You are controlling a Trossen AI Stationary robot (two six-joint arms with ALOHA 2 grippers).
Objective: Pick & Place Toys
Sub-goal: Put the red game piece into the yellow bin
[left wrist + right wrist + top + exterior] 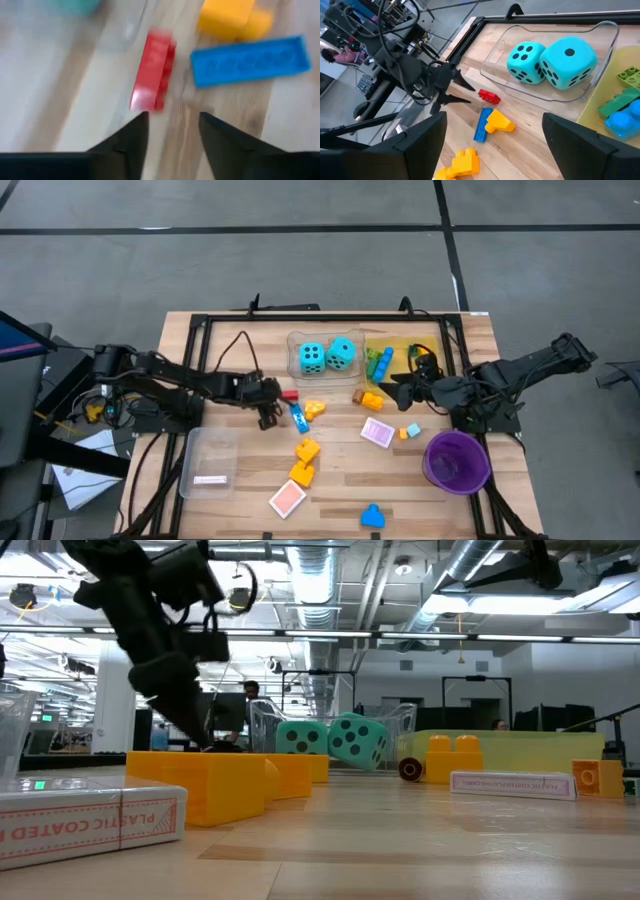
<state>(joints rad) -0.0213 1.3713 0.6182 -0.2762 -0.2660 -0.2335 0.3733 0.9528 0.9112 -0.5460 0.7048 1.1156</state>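
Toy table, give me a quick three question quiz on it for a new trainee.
1. True or false: the two dice sit in a clear tray.
2. Which brick lies nearest the left gripper: A red, B green, C orange?
3. Fill in: the right gripper is empty, its jaws ____.

Key: 1 true. 2 A, the red brick. 3 open.

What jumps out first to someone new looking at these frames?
Two turquoise dice sitting side by side in a clear tray at the table's far middle. Next, the left hand, fingers apart and empty, poised just short of a small red brick with a flat blue brick beside it. The purple bowl near the right arm also stands out.
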